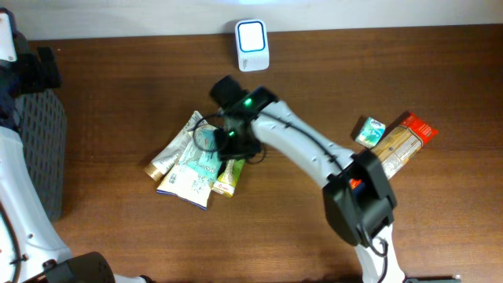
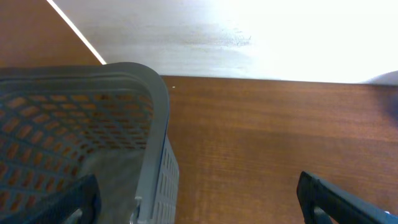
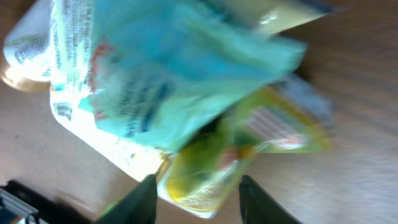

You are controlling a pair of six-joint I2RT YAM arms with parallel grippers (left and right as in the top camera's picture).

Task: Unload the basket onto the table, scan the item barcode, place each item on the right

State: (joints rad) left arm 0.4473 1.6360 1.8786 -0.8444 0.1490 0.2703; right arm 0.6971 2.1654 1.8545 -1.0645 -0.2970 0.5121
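Two fingers (image 3: 144,200) of the right gripper (image 3: 198,199) stand apart at the bottom of the right wrist view, one on each side of the near end of a yellow-green packet (image 3: 261,140); the view is blurred, so whether they press on the packet or only straddle it cannot be told; a teal packet (image 3: 180,74) lies over the far part of the yellow-green packet.

Seen from overhead, the right gripper (image 1: 229,148) sits over the right edge of a pile at the middle of the table (image 1: 440,228); the pile consists of the yellow-green packet (image 1: 225,181), the teal packet (image 1: 191,169), a large white packet under it and a tan pouch (image 1: 167,155) touching its left side; bare wood surrounds the pile on every side.

The scanner (image 1: 252,45) stands at the far edge, well apart from the pile; the wrist of the right arm lies between them.

To the right, a small green box (image 1: 368,131) and a pasta pack (image 1: 402,141) lie just beside each other, near the right arm's elbow block.

At the left edge stands a grey basket (image 1: 35,141); the left gripper (image 2: 198,190) has its fingers spread wide across the basket rim, one over the basket and one over bare wood.
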